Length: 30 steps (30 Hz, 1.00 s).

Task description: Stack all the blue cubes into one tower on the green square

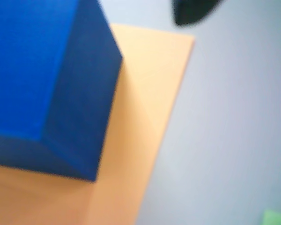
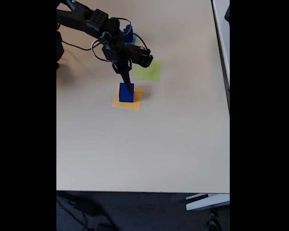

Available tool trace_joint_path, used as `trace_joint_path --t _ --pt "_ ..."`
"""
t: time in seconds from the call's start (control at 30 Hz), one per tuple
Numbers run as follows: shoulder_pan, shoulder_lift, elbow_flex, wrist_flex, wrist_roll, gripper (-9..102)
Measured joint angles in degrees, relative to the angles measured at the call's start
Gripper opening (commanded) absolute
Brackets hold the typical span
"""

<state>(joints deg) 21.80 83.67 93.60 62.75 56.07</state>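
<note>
Blue cube (image 2: 126,92) upright on orange square (image 2: 128,98), centre of surface (image 2: 135,154). Claw (image 2: 130,88) directly above cube, pointing down; jaw spread: cannot tell. Green square (image 2: 148,70) lies up-right of claw in fixed view, near.

Beige table (image 2: 135,149), plain top. Orange-yellow square (image 2: 128,102) lies flat right under the fingers (image 2: 128,82), with a blue cube (image 2: 126,92) standing on it. Green square (image 2: 149,71) lies flat just right of the fingers in the fixed view. Another blue cube (image 2: 128,35) sits well behind them.
</note>
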Motion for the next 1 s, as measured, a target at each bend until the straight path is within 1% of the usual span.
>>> trace_joint_path --t 0.17,0.33,0.7,1.0 --pt "-0.4 -1.2 -0.2 0.0 0.3 47" --pt "-0.4 -1.2 1.5 -2.3 0.3 47" --pt "2.3 -1.2 2.5 -3.2 0.0 49" --pt "2.6 -1.2 2.5 -4.1 1.0 47"
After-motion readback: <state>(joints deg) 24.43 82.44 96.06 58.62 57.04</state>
